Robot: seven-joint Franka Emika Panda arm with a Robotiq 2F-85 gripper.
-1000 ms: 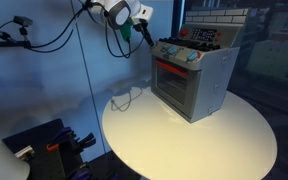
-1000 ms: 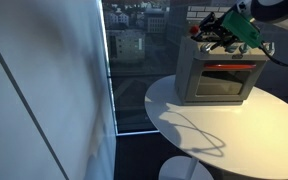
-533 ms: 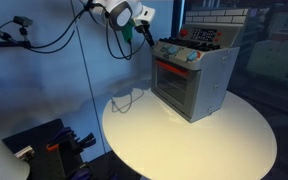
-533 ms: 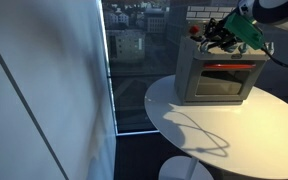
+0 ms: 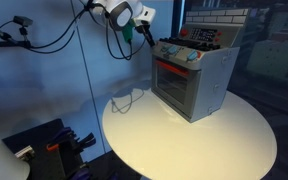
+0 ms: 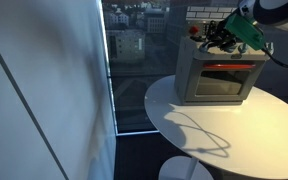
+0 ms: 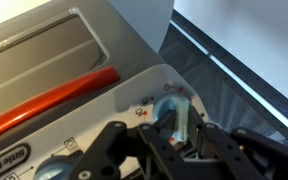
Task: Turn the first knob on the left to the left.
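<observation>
A grey toy oven (image 5: 194, 85) with an orange door handle (image 7: 44, 100) stands on the round white table (image 5: 184, 140). Its sloped control panel carries light-blue knobs. The end knob (image 7: 172, 110) sits at the panel's corner in the wrist view, and my gripper (image 7: 172, 128) is shut on it, one black finger (image 7: 132, 132) on each side of its raised ridge. In both exterior views the gripper (image 6: 217, 36) hangs at the oven's upper front edge, and the held knob is hidden behind the fingers there. Other knobs (image 5: 180, 54) show along the panel.
The oven stands toward the back of the table, with bare tabletop (image 6: 199, 125) in front of it. A large window (image 6: 134, 60) lies beyond the table. Cables (image 5: 44, 40) and dark equipment (image 5: 44, 145) are on the side away from the oven.
The jaws have come together on the end knob. The arm and the oven stay where they were.
</observation>
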